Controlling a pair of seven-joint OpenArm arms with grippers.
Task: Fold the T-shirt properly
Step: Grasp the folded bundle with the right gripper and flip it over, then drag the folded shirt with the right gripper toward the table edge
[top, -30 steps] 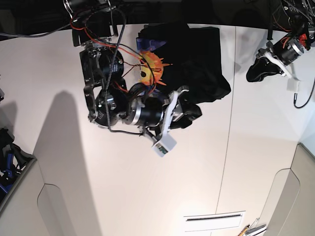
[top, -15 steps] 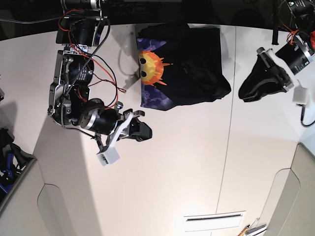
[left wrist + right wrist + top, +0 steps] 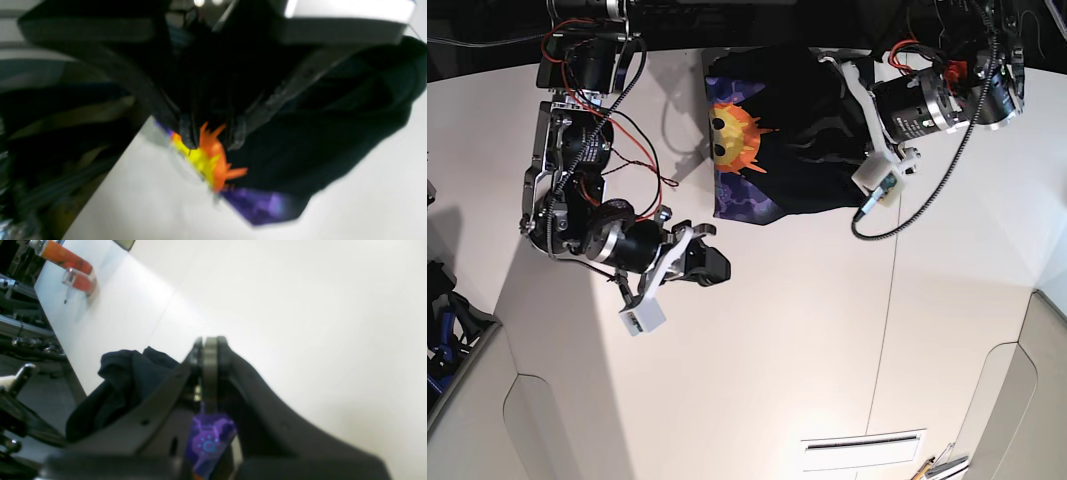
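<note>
The black T-shirt (image 3: 817, 140) lies bunched at the table's far edge, its sun-face print (image 3: 732, 135) and a purple corner (image 3: 747, 205) facing up. My left arm (image 3: 922, 100) reaches over the shirt's right part. In the left wrist view, which is blurred, my left gripper (image 3: 211, 140) hangs over the shirt (image 3: 317, 143) with its fingers apart and the sun print (image 3: 210, 160) showing between them. My right gripper (image 3: 710, 263) is off the shirt, below and to its left. In the right wrist view the right gripper (image 3: 210, 343) is shut and empty, with black cloth (image 3: 126, 373) beyond it.
The white table (image 3: 777, 350) has a seam (image 3: 890, 300) running down its right half and a slot (image 3: 862, 450) near the front. Orange-handled tools (image 3: 63, 255) lie at an edge. A dark bin (image 3: 447, 320) stands at the left.
My left arm has swung from the far right in over the shirt. My right arm left the shirt a second ago, uncovering the print, and has hardly moved since.
</note>
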